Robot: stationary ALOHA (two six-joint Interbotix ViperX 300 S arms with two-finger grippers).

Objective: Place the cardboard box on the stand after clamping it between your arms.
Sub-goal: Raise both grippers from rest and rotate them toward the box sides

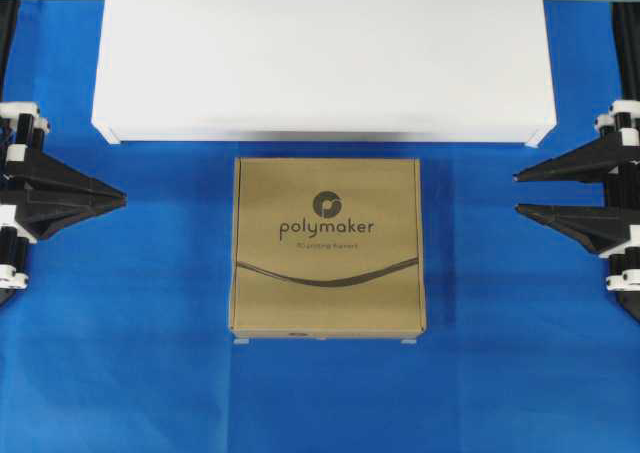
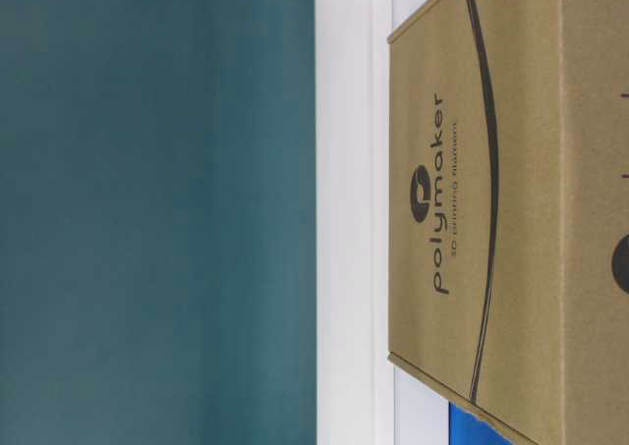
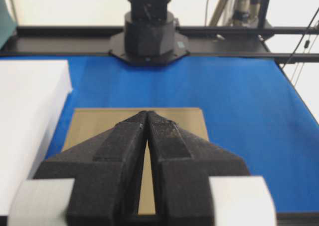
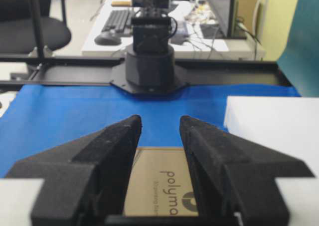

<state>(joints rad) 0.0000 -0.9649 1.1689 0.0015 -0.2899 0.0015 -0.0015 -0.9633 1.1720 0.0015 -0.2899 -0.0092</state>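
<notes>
A flat brown box (image 1: 328,246) lies on the blue worktop (image 1: 120,373), just in front of the white stand (image 1: 322,53). It looks stiff, light and smooth-sided — best squeezed at opposite side edges. Left gripper (image 1: 122,199) pinched closed, right gripper (image 1: 517,193) narrowly parted — both empty, well clear.

Bright, even light is cast from above; the wide white rectangular stand (image 1: 320,53) is nearly overexposed. Wrist views are softly blurred, the table-level view rotated sideways.
</notes>
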